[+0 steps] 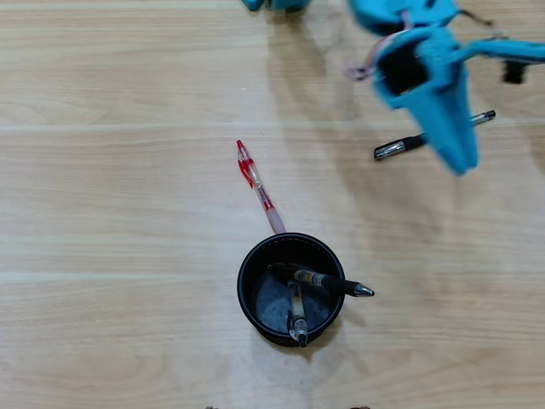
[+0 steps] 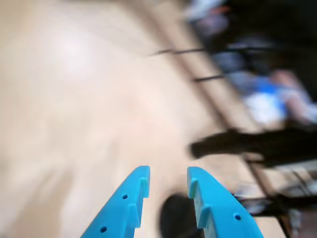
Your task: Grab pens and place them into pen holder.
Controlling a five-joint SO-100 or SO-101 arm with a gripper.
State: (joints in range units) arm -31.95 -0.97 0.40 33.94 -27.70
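The gripper (image 2: 168,179) has its jaws a little apart with nothing between them. In the overhead view a black pen (image 1: 430,136) lies on the table (image 1: 119,213) right under the jaws. Bare wood lies all around the pen.

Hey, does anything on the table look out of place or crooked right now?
Yes. In the overhead view, the red pen lies on the table, one end against the outside of the pen holder rather than in it. A black pen in the holder pokes out over the rim. Another pen lies loose, partly under the gripper.
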